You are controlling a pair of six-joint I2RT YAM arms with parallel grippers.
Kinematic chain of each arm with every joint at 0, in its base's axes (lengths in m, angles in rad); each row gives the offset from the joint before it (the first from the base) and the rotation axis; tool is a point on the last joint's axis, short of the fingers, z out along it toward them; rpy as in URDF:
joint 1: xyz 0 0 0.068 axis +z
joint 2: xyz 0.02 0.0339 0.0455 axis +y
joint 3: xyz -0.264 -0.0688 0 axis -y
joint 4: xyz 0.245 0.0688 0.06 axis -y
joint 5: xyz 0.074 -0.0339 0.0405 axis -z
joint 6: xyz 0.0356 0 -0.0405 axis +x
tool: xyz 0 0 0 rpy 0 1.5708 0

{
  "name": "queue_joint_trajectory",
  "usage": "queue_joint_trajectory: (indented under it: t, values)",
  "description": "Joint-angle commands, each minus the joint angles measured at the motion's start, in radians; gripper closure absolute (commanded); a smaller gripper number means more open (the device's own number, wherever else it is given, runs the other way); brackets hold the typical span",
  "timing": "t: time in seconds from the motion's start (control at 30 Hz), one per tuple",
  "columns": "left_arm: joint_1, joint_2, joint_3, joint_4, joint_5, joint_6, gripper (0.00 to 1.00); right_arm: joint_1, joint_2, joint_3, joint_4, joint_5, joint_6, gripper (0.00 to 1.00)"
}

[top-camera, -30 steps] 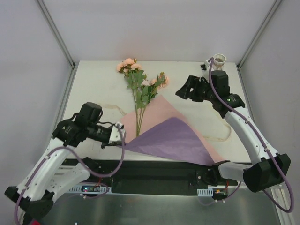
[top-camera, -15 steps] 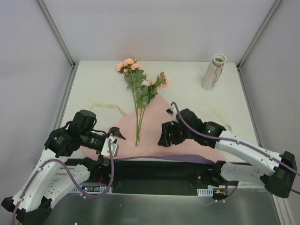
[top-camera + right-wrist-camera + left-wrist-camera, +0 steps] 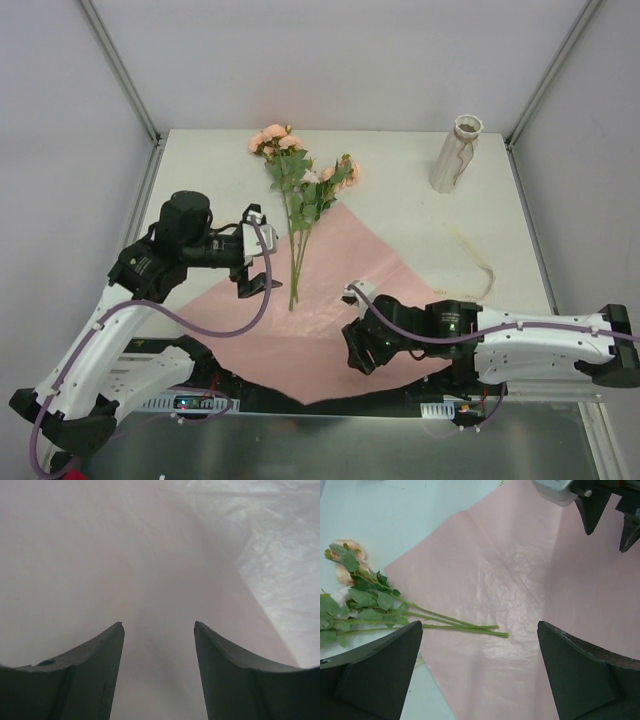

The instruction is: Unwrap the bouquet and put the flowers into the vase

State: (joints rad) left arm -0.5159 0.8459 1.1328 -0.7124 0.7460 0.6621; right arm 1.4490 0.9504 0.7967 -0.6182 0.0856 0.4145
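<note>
The pink paper sheet (image 3: 340,260) lay opened flat on the white table (image 3: 400,170), one corner pointing far and its near part hanging over the table's near edge. The flowers (image 3: 296,190) lay loose on the left half of the table, blooms and leaves on bare tabletop toward the far edge, the thin stems running near so that their cut ends rested on the sheet's left part. The vase (image 3: 455,155) stood upright at the far right, well apart from them. A cream ribbon (image 3: 483,270) curled on the table just right of the sheet.

The left gripper (image 3: 260,272) hung just left of the stem ends, spread wide with nothing in it. The right gripper (image 3: 356,352) was low over the sheet's near part, its fingers moderately parted; whether they touched the paper I could not tell.
</note>
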Motion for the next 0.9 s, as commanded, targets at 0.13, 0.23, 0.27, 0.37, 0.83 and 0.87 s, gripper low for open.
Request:
queue_joint_trajectory:
  t: [0.13, 0.23, 0.27, 0.37, 0.83, 0.87]
  values:
    - [0.002, 0.042, -0.09, 0.074, -0.031, -0.075, 0.01, -0.242, -0.009, 0.24, -0.253, 0.45, -0.074, 0.33]
    - [0.002, 0.051, -0.119, 0.079, -0.102, -0.064, 0.01, -0.524, -0.003, 0.344, -0.178, 0.404, -0.175, 0.33]
    - [0.002, 0.048, -0.126, 0.082, -0.114, -0.061, 0.01, -0.589, 0.032, 0.37, -0.125, 0.379, -0.196, 0.33]
    - [0.002, 0.029, -0.165, 0.09, -0.16, -0.05, 0.01, -0.804, 0.156, 0.501, -0.046, 0.338, -0.269, 0.28]
    - [0.002, -0.034, -0.265, 0.091, -0.246, -0.027, 0.01, -1.303, 0.639, 0.892, 0.101, 0.258, -0.286, 0.12]
    - [0.004, -0.034, -0.268, 0.091, -0.244, -0.025, 0.01, -1.32, 0.643, 0.897, 0.112, 0.243, -0.27, 0.13]
